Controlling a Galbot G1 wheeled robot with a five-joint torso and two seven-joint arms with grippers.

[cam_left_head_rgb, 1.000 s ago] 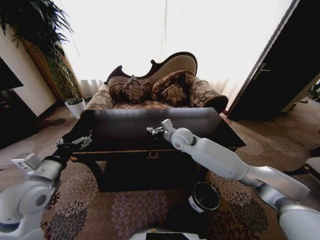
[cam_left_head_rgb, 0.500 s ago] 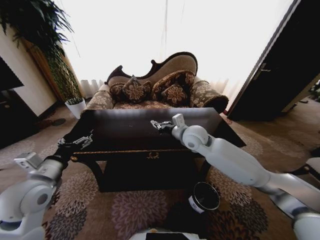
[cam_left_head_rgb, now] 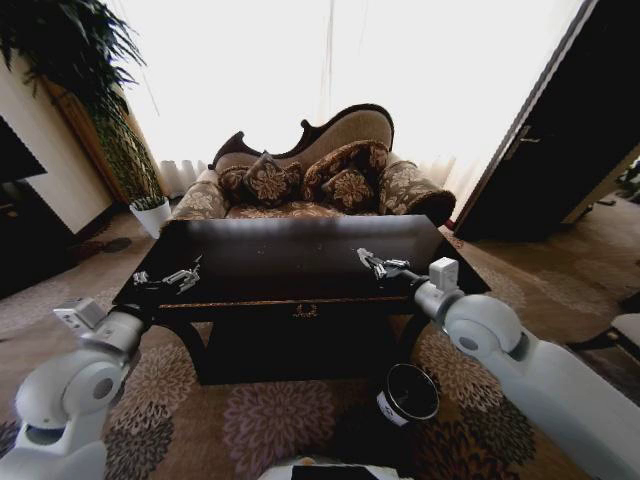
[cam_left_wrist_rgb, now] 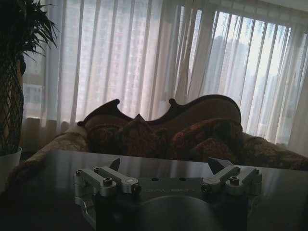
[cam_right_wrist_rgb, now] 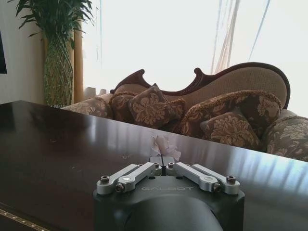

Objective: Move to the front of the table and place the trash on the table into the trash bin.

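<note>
Left tool (cam_left_head_rgb: 190, 272) spread, right tool (cam_left_head_rgb: 368, 262) pinched closed.

Glossy dark wooden table (cam_left_head_rgb: 300, 255), crumpled white paper wad (cam_right_wrist_rgb: 163, 144), patterned cloth sofa (cam_left_head_rgb: 310, 180), matt metal hand (cam_right_wrist_rgb: 166, 166)

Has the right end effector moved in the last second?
Yes. The right end effector, shut on a paper wad, shifted rightward across the table, toward its right edge.

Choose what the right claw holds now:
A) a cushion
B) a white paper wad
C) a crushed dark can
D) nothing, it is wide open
B: in the right wrist view the right claw is shut with its fingertips pinching a small white paper wad above the table.
</note>
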